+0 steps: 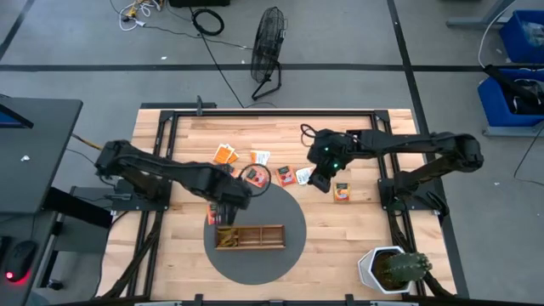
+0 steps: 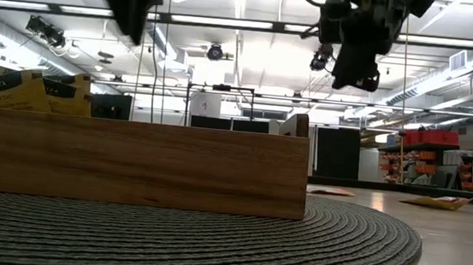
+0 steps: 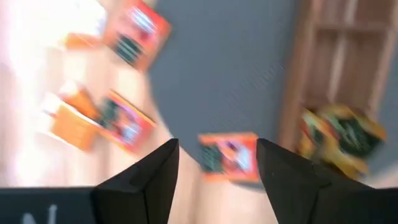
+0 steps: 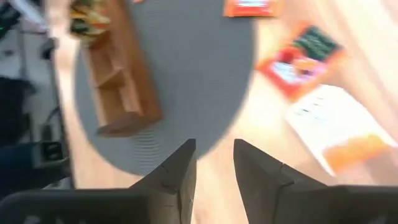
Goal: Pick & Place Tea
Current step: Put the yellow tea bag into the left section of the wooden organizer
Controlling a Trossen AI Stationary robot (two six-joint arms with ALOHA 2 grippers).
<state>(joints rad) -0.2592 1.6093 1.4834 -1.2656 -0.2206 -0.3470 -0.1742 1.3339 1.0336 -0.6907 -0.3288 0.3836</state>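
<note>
Left wrist view shows the left hand part open, empty, above the wooden tray.

Grey floor with dark seam lines around the wooden table. Black floor fan beyond the far edge, loose cables near it. Blue bins at the right. Dark desk at the left. Potted cactus on a table corner. Long ceiling strip lights overhead; red bins on shelving in the back.

Wooden tray on round grey mat — potted cactus at table corner.
</note>
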